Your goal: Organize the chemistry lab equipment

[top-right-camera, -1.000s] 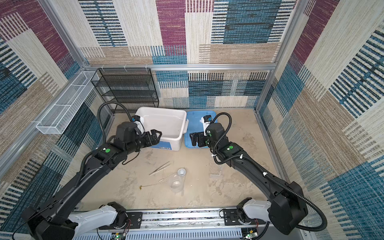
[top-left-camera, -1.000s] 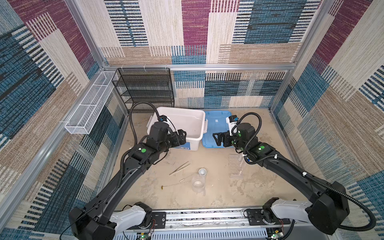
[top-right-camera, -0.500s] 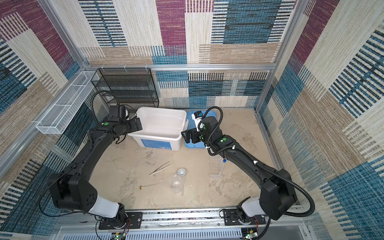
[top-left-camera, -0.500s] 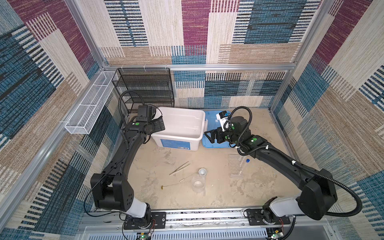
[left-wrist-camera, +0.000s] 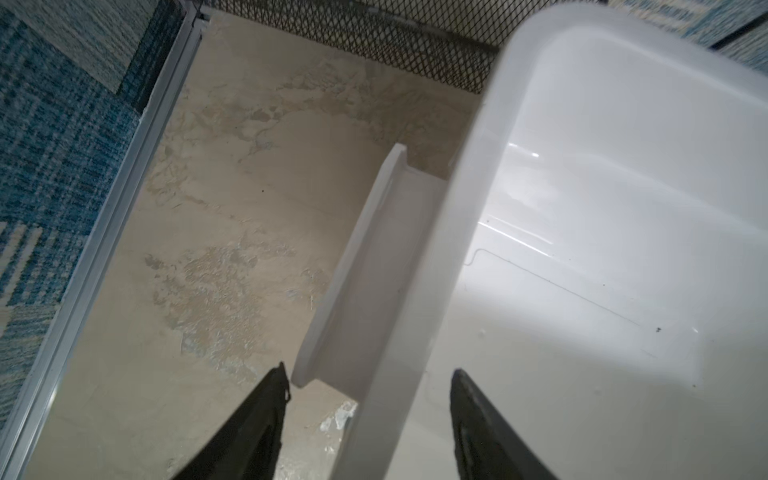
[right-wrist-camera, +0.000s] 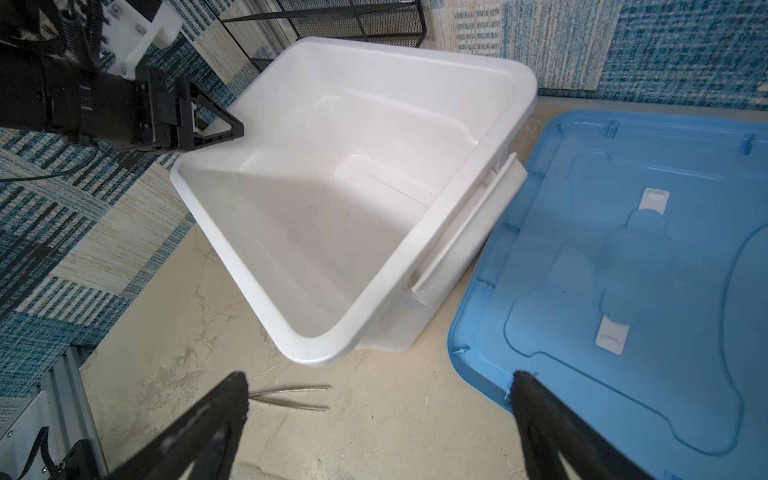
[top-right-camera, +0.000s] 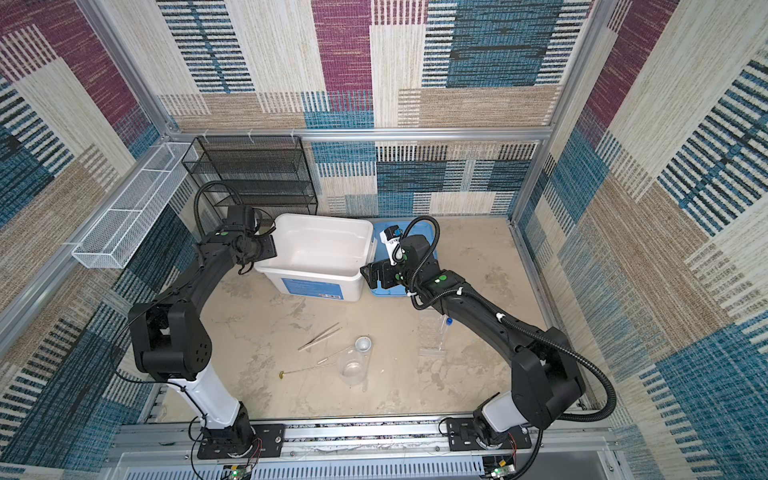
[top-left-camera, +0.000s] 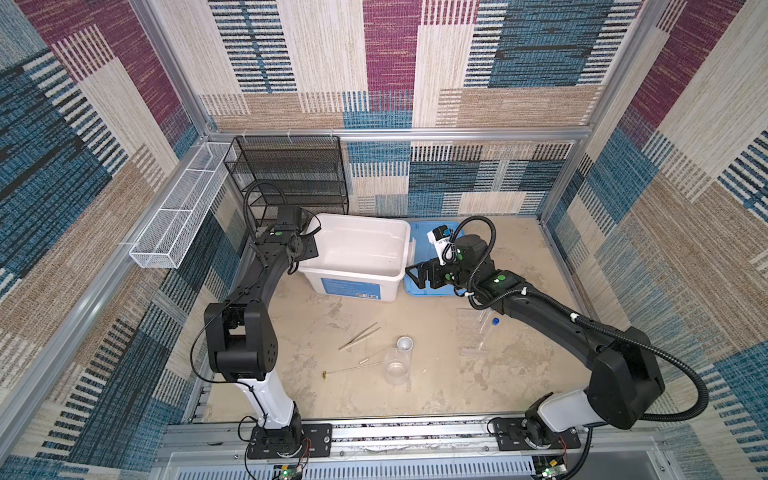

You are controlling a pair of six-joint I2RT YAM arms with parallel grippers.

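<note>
White plastic bin [top-left-camera: 353, 253]: left end effector [left-wrist-camera: 370, 384] straddles its rim, unclenched (presumably to reposition it); right end effector [right-wrist-camera: 378, 388] hovers released beside the lid [right-wrist-camera: 623, 270].

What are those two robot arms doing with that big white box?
The left gripper has its jaws on either side of the rim of the white bin, one inside and one outside. Whether they are pinching it yet is hard to tell. The right gripper is wide open near the bin's other end, beside the blue lid. The tweezers, beaker and tube rack lie on the floor, not yet tidied.
</note>
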